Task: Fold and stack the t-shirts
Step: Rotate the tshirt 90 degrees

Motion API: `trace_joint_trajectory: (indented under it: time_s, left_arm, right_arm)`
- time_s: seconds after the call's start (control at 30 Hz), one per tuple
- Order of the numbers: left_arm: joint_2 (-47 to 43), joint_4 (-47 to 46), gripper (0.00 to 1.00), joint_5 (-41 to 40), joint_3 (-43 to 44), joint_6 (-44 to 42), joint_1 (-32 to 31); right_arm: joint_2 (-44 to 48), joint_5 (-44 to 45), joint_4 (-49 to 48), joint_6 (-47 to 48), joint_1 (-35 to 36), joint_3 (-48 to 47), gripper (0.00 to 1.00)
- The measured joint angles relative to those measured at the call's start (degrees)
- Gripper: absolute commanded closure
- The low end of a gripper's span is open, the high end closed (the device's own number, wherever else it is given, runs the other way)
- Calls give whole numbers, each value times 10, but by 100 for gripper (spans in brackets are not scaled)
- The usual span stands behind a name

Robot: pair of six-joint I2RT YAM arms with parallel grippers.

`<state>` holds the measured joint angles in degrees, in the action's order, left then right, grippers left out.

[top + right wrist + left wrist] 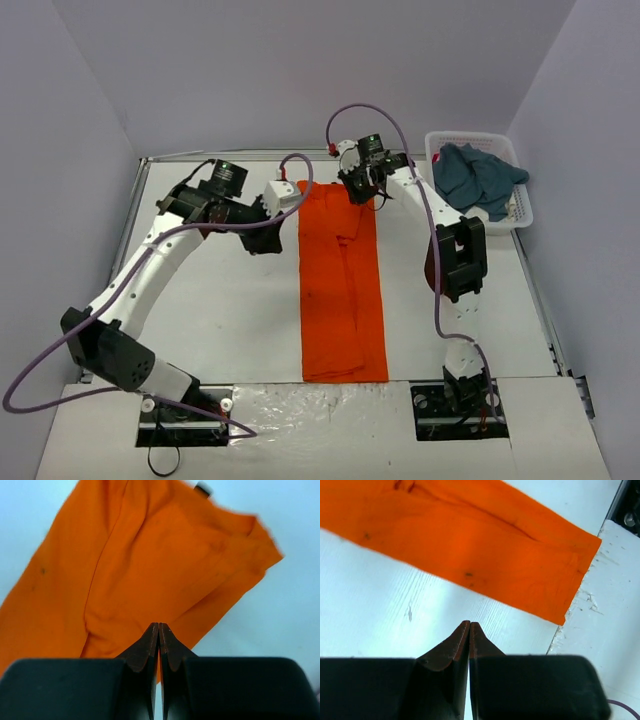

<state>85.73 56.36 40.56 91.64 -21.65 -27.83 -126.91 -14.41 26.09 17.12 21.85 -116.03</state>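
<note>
The orange t-shirt (340, 290) lies flat as a long narrow strip down the middle of the table. It also shows in the left wrist view (485, 555) and the right wrist view (150, 565). The teal-blue t-shirt (478, 175) lies bunched in the white basket (470, 137) at the back right. My left gripper (290, 203) (470, 623) is shut and empty over bare table, just left of the strip's far end. My right gripper (358, 186) (159, 625) is shut with nothing seen between its jaws, above the strip's far right part.
The white table has a raised rail (135, 220) along its left side and a seam (580, 605) near the shirt's near end. Purple cables (420, 190) trail along both arms. The grey walls stand close on three sides.
</note>
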Motion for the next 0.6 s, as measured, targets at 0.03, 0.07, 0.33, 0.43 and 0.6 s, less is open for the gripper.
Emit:
trace_joint_trajectory:
  time_s: [0.03,0.07,0.33,0.43,0.6]
  left_arm:
    - [-13,-6,98,-3,-14,3,15]
    - [-30,-11,98,-6,-31,10,26]
    - [-132,-53,98,-57,-131,51,83]
    - [-141,-63,98,-67,-145,57,103]
    - [-141,-73,98,-86,-160,61,124]
  right_arm:
    - [10,-6,6,6,0,23,100]
    - [20,-14,14,14,1,49,100]
    - [82,-39,108,66,59,235,100]
    - [107,-44,126,71,89,275,100]
    - [127,-50,136,73,119,302,100]
